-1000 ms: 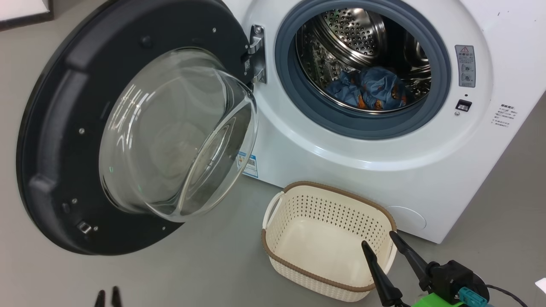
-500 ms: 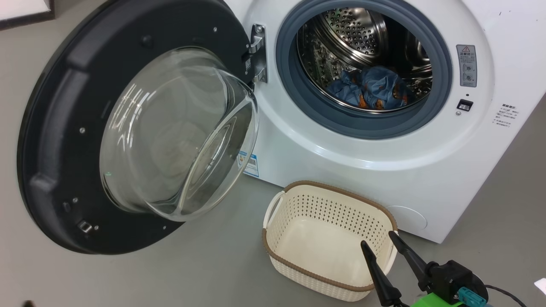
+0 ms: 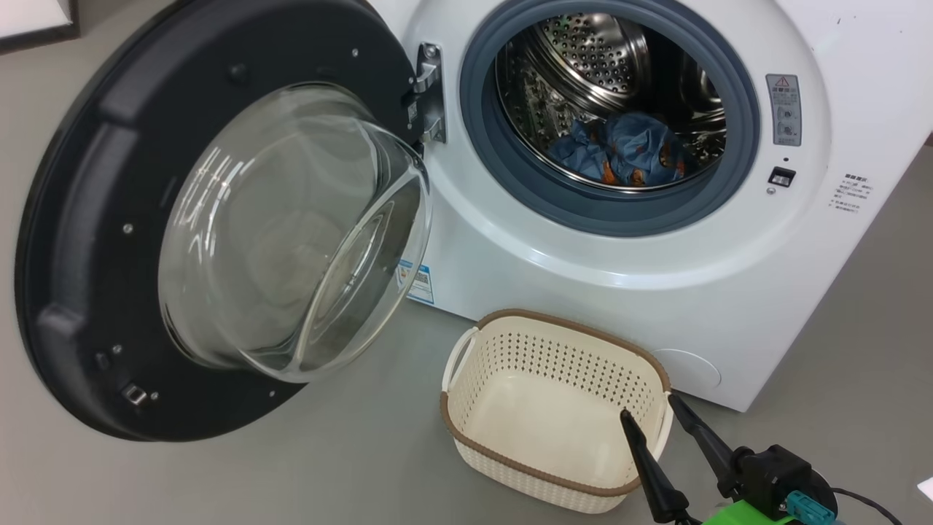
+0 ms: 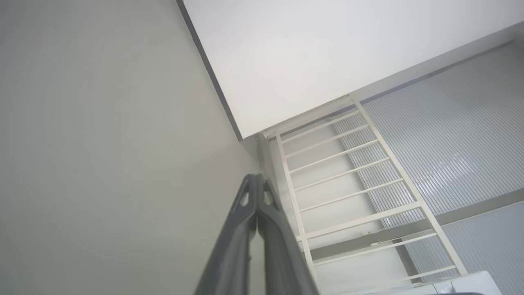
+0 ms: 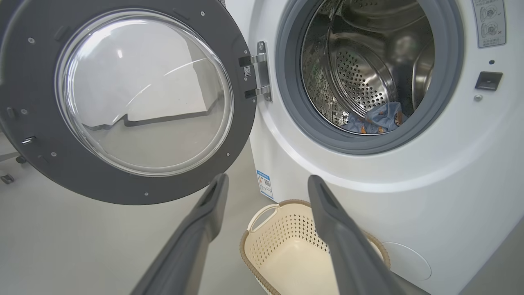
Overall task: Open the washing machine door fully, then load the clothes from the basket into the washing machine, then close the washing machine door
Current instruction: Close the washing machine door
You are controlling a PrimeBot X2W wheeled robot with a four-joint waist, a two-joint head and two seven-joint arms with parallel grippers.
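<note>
The washing machine [image 3: 583,284] stands with its door [image 3: 80,219] swung wide open to the left, glass bowl bulging outward. Blue clothes [image 3: 619,157] with orange figures lie inside the steel drum. On the floor in front sits the basket [image 3: 561,322], cream with a brown rim and nothing in it. My right gripper [image 3: 649,407] hangs open over the basket's right end, holding nothing. The right wrist view has the door [image 5: 24,82], clothes [image 5: 376,121], basket [image 5: 254,229] and the open right gripper [image 5: 267,182]. My left gripper [image 4: 256,178] is shut and empty, pointing away at a wall.
Grey floor lies between door and basket. A blue label [image 3: 419,281] sits on the machine's lower front. A framed white board [image 3: 36,18] is at the far left. A white rack with rungs [image 4: 348,184] stands beyond the left gripper.
The left gripper's tips, at the head view's bottom left a second ago, have dropped out of that view. The head camera has shifted slightly. The right gripper stays put.
</note>
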